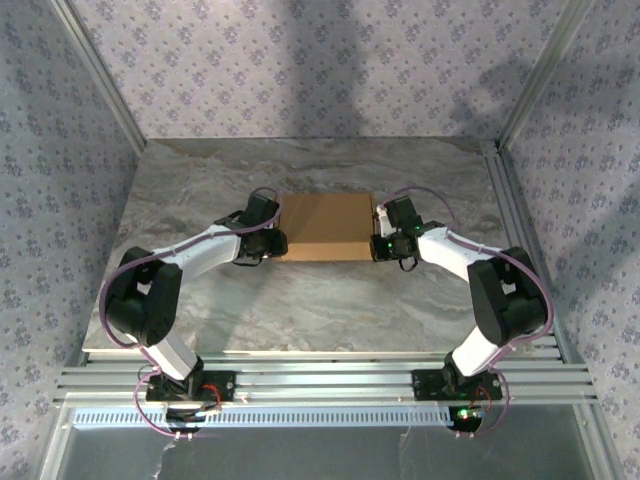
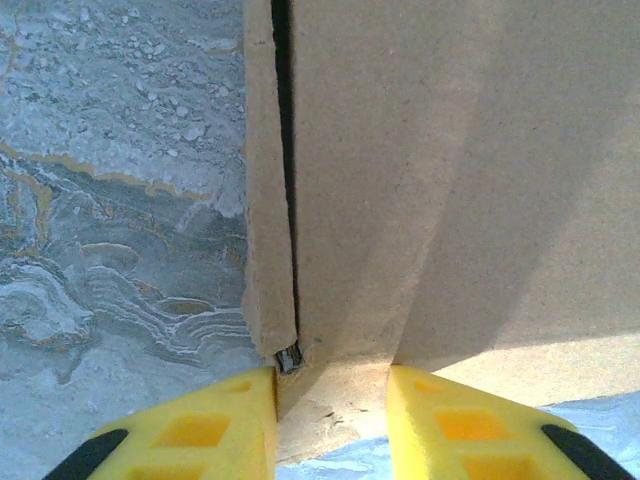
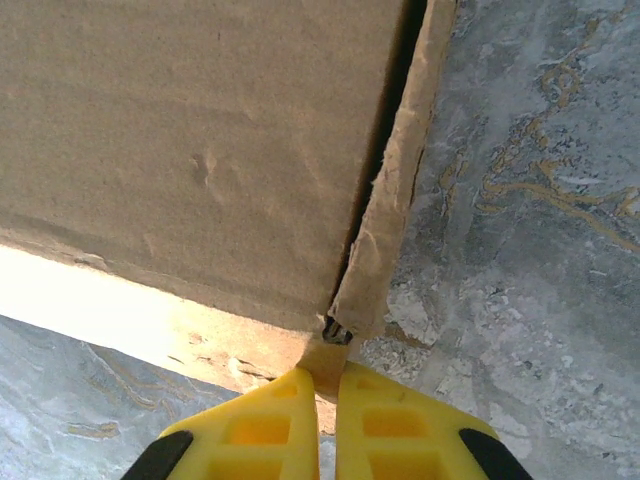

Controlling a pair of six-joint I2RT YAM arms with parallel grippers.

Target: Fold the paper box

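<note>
**Paper box with the grippers set at its two lower corners for seating of the side flaps**

Low in the left wrist view, a lower corner of the paper box is straddled by the yellow fingers of the left gripper. Cardboard fills the gap between them, but the jaws are judged to be still part open, not yet clamped on the box. Low in the right wrist view, the jaws of the right gripper stand almost together, and a thin cardboard tab is pinched between them.

In the overhead view the box is seen lying flat at the centre of the frame on the marble-patterned table, with one gripper set against each lower corner.

The step in hand is judged to be the seating of the side flaps. The left side flap and the right side flap stand just apart from the body, and a dark slit is left beside each. For a clean fold, both flaps are best pressed inward together and evenly, so that the box is neither skewed nor slid across the table. The frayed edge of the right side flap is best spared a hard pinch.

Higher in the frames, the top panel is laid over the body. The interior is thus hidden, and whether anything is held inside cannot be told.
</note>
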